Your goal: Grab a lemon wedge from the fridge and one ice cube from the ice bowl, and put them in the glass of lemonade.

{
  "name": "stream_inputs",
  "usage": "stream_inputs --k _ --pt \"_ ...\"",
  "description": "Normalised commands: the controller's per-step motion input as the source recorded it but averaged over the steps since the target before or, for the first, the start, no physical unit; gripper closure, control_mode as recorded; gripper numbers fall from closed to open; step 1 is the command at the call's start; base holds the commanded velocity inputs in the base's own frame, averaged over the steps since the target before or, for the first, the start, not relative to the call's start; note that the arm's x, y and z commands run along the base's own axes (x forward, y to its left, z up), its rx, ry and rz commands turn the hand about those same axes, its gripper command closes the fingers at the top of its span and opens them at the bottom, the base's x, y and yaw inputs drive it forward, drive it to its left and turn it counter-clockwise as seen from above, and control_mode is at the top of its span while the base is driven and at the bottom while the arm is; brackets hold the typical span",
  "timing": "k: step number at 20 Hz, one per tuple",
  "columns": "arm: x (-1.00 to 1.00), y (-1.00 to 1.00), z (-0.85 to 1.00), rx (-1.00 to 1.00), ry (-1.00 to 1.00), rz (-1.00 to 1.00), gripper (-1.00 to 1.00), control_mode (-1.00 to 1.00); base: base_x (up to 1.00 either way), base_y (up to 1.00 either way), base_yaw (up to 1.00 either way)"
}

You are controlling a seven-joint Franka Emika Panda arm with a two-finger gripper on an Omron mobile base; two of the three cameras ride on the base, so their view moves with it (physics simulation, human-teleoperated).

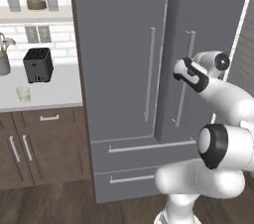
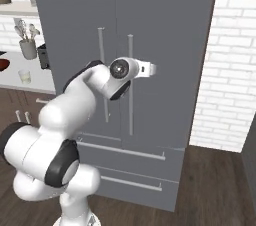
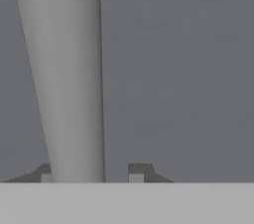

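The tall grey fridge (image 1: 124, 44) (image 2: 165, 30) stands with its left door shut and its right door only slightly open, so the lemon wedge is hidden. My gripper (image 3: 90, 173) (image 2: 151, 69) reaches to the right door's vertical silver handle (image 3: 64, 69) (image 2: 131, 100). The bar stands between the fingertips: the left one touches it and a gap shows on the right side, so the jaws are open. The glass of lemonade (image 1: 23, 94) (image 2: 24, 76) sits on the white counter to the left. A sliver of the reddish ice bowl (image 2: 2, 64) shows at the left edge; the ice cube is out of view.
A black toaster (image 1: 38, 64) stands behind the glass on the counter (image 1: 59, 94). A grey utensil cup (image 2: 28, 47) is near the wall. Brown cupboards (image 1: 39, 143) run under the counter. Two fridge drawers (image 1: 144, 148) lie below the doors. A white brick wall (image 2: 230, 70) flanks the fridge's right.
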Motion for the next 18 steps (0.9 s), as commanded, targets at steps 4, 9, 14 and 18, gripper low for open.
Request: stream_inputs --k 4,9,14,18 --pt "-0.97 -0.96 0.02 0.0 0.18 -0.01 1.0 -1.0 0.0 0.0 0.0" --pt "-0.88 -1.0 0.0 0.0 0.06 -0.01 1.0 -1.0 0.0 0.0 0.0" --pt "-0.81 -1.0 0.0 0.02 0.0 0.0 1.0 -1.0 0.0 0.0 0.0" --pt "-0.64 -0.92 0.06 0.03 0.0 0.0 1.0 -1.0 0.0 0.0 0.0"
